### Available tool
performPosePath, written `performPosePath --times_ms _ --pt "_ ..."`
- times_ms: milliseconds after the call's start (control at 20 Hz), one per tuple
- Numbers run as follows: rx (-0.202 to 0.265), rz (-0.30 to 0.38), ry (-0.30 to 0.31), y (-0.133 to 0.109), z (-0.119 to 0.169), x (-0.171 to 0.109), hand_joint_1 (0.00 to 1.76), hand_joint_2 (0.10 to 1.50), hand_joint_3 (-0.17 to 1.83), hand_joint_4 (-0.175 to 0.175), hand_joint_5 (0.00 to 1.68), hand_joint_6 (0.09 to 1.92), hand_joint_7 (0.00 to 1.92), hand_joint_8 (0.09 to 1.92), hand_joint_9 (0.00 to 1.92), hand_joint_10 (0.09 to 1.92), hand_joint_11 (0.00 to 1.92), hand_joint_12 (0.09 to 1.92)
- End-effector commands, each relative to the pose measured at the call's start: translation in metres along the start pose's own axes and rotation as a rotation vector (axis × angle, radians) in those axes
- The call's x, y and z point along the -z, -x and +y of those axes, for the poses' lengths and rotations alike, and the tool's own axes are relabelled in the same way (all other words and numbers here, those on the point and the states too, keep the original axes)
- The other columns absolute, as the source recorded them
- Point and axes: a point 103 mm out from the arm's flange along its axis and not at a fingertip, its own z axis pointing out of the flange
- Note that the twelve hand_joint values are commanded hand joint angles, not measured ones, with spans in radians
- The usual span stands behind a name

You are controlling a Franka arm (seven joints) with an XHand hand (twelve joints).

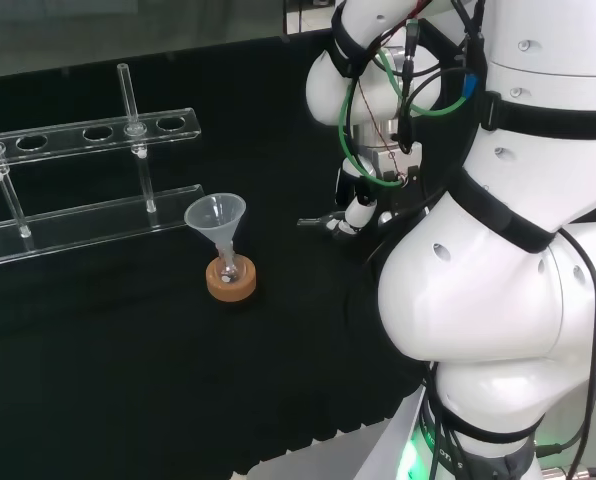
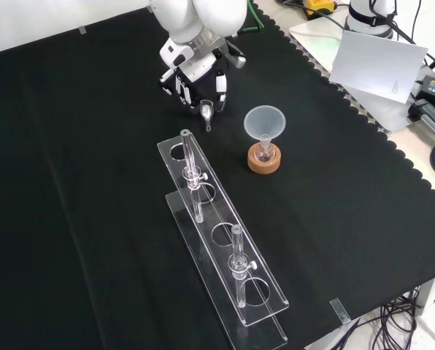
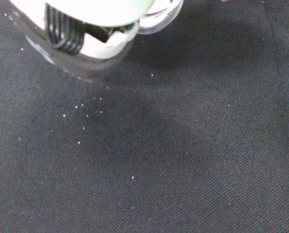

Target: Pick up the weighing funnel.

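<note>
Item: hand (image 2: 199, 71), black and white, hung from the white arm (image 2: 195, 18) low over the black cloth (image 2: 93, 182), pointing down at it in the front view. Item: weighing funnel (image 2: 206, 110), a small clear piece with a round mouth and a short stem, right at the hand's tip on the side away from the arm, its stem pointing away from the hand. Touching or apart: cannot tell. Whether the hand grips it, or it simply lies on the cloth: cannot tell, since clear glass over black shows no line of contact. Wrist view: a clear curved rim (image 3: 159, 22) lies against a blurred white part of the hand, cut off at the picture's edge; which piece it belongs to is unclear. Cloth weave shows close beneath, with pale specks and a soft shadow. Head view: the hand's fingers are in view below the arm's links and cables. Next out, beside the hand and apart from it: funnel (image 2: 265, 122), cone-shaped, mouth up, stem in a small flask (image 2: 263, 152) on a cork ring (image 2: 265, 162); the flask's contents are too small to tell. Farthest: clear rack (image 2: 225, 240), its near end close beyond the weighing funnel, running away from the hand, with two upright tubes (image 2: 190, 157); its edges are faint.
</note>
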Motion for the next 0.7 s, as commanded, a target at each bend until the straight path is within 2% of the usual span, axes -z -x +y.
performPosePath --times_ms 50,550,700 --pt "0.002 0.006 0.007 0.0 -0.001 0.003 1.13 0.73 0.4 0.175 1.48 0.16 1.61 0.17 1.03 0.26 0.01 1.56" --pt "0.015 0.002 0.028 0.001 -0.003 0.018 1.13 0.73 0.41 0.175 1.49 0.15 1.62 0.16 1.04 0.26 0.01 1.56" --pt "0.022 0.002 0.055 0.003 -0.005 0.032 1.13 0.73 0.41 0.175 1.49 0.15 1.62 0.16 1.04 0.26 0.01 1.56"
